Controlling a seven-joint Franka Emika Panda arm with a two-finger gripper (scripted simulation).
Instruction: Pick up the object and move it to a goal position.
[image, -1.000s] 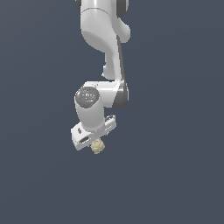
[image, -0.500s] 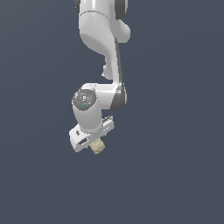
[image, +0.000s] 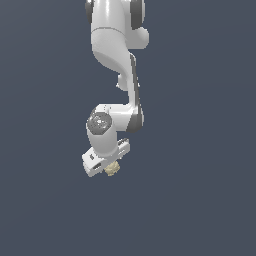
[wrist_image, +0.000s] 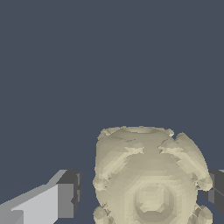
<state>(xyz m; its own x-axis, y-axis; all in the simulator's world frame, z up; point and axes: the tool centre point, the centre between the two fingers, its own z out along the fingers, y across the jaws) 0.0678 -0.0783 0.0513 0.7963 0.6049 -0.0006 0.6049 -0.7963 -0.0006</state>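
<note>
1. In the exterior view I see the white arm (image: 114, 60) reaching down with its gripper (image: 111, 168) pointing at the flat dark ground. The knobbly beige lump (image: 112, 169) sits right at the fingertips, tucked under the palm bar. I judge the wrist is held vertical so the fingers can straddle it from above. I cannot tell from here whether the lump rests on the ground or hangs clear.

2. In the wrist view the lump (wrist_image: 148, 175) fills the space between the two dark finger pads (wrist_image: 70, 194). One pad stands slightly apart from it; the other is at its edge. I cannot tell whether the grip is firm.
</note>
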